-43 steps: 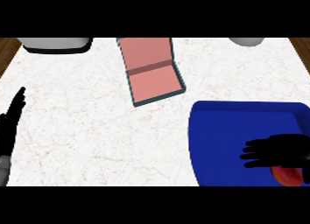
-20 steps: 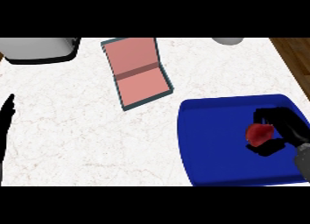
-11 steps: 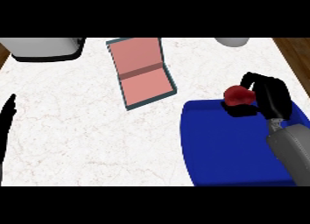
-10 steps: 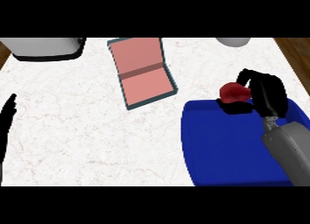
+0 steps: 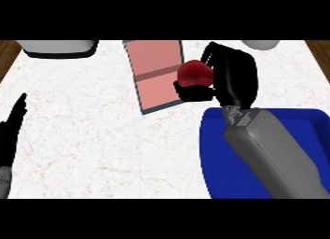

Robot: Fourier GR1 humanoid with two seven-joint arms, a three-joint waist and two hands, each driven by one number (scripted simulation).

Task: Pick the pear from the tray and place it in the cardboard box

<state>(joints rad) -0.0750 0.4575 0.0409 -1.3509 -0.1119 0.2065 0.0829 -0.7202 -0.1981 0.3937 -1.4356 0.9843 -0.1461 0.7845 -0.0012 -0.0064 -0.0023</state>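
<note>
Head view, items listed against the flat pinkish cardboard box (image 5: 157, 74) with its dark teal edge, which lies open on the white marbled counter (image 5: 92, 140).

- Dark red rounded pear (image 5: 195, 73): at the box's right edge, overlapping its rim, clear of the deep blue plastic tray (image 5: 212, 154) that sits below and to the right of the box. You cannot tell from this angle how high it is above the box.
- Right hand (image 5: 226, 77), black, on a grey forearm that crosses the tray: just right of the box, fingers and thumb curled round the pear, grasping it.
- Left hand (image 5: 8, 133), black: well left of the box near the counter's edge, fingers straight and released, resting.
- Grey rounded container (image 5: 61, 46): above and left of the box, at the counter's far edge.
- Pale round object (image 5: 267, 44): above and right of the box, partly cut off.

Step in hand, as you may judge it: the carry, with pickup done and placement not yet made. Your next move calls for taking the pear a little further left, so it sits over the box's pink floor rather than its rim, lowering it, then uncurling the fingers.
</note>
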